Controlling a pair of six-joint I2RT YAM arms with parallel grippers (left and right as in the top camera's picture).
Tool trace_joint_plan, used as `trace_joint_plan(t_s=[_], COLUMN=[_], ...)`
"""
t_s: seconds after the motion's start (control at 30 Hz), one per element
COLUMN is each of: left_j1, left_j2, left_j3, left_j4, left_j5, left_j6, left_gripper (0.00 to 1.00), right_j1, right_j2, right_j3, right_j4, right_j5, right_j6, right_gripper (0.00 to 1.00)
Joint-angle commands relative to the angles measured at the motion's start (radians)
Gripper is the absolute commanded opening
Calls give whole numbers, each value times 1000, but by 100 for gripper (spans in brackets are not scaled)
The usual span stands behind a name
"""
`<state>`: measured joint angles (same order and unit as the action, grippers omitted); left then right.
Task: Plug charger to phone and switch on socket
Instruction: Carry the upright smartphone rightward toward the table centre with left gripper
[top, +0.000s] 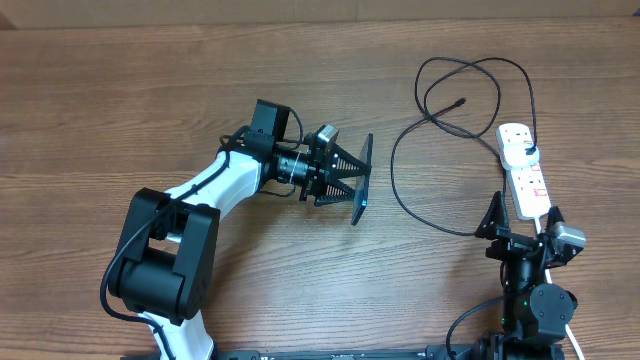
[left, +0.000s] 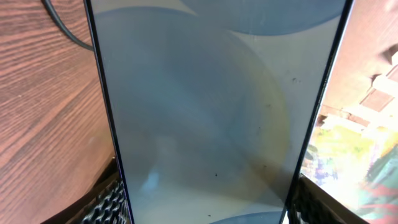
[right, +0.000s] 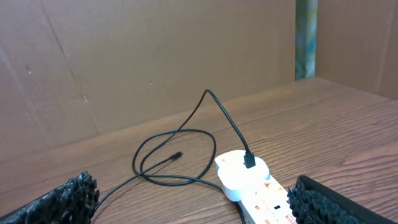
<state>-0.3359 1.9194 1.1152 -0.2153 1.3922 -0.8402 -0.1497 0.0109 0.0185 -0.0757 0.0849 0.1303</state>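
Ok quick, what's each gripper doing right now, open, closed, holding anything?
Left gripper: closed on the phone.
Right gripper: open, holding nothing, near the end of the socket.

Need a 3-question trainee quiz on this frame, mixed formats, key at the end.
1. True or false: the free tip of the charger is already in the phone.
2. What does the left gripper hold? A) the charger B) the phone C) nothing
3. Fill in: the charger's black plug sits in the ____.

Key:
1. False. The tip lies on the table, apart from the phone.
2. B.
3. Socket.
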Motion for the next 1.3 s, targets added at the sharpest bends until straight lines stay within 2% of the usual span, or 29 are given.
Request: trace_joint_plan(t_s=[0.0, 0.33, 0.67, 1.0, 1.27], left_j1=[-5, -10, -13, -13, -13], left_j2=[-5, -22, -142, -286, -298], left_j3=[0, 0, 0, 0, 0], left_j4=[7, 7, 7, 7, 7], left_j5=[83, 110, 108, 64, -16], left_j6=[-14, -29, -63, -106, -98], left_gripper=[26, 22, 22, 23, 26], right_j1=[3, 3, 3, 3, 3], right_j2=[-8, -8, -8, -8, -8], right_j3=[-11, -11, -11, -11, -11], right_j4=[3, 3, 3, 3, 3], right_j5=[2, 2, 2, 2, 2], right_j6=[-5, -5, -5, -5, -5], right_gripper=[100, 100, 100, 100, 100])
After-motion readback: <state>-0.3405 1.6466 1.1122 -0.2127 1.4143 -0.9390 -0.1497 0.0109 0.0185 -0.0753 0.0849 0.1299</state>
